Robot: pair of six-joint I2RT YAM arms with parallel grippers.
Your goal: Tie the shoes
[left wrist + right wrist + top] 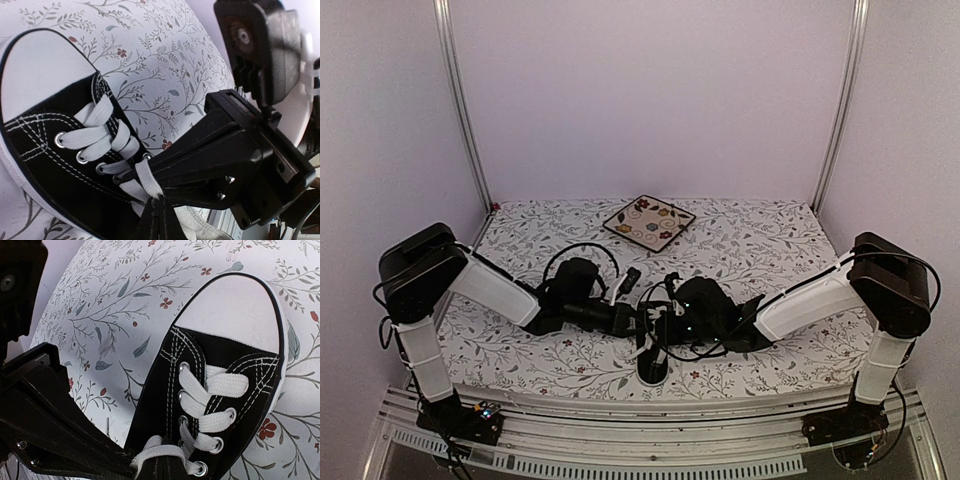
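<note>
The small black sneaker (654,368) with white laces lies at the near middle of the table, its white toe cap toward the back edge. Both grippers meet over its lace area. My left gripper (640,322) comes in from the left. In the left wrist view the left gripper (158,201) is shut on a white lace end (145,180) near the shoe's (45,135) top eyelets. My right gripper (667,320) comes in from the right. In the right wrist view the right gripper (163,460) is shut on a white lace strand (158,450) at the shoe's (225,370) top eyelets.
A square floral-patterned plate (649,221) lies at the back middle of the floral tablecloth (770,240). Cables loop round both wrists beside the shoe. The two gripper bodies are close together above the shoe's opening.
</note>
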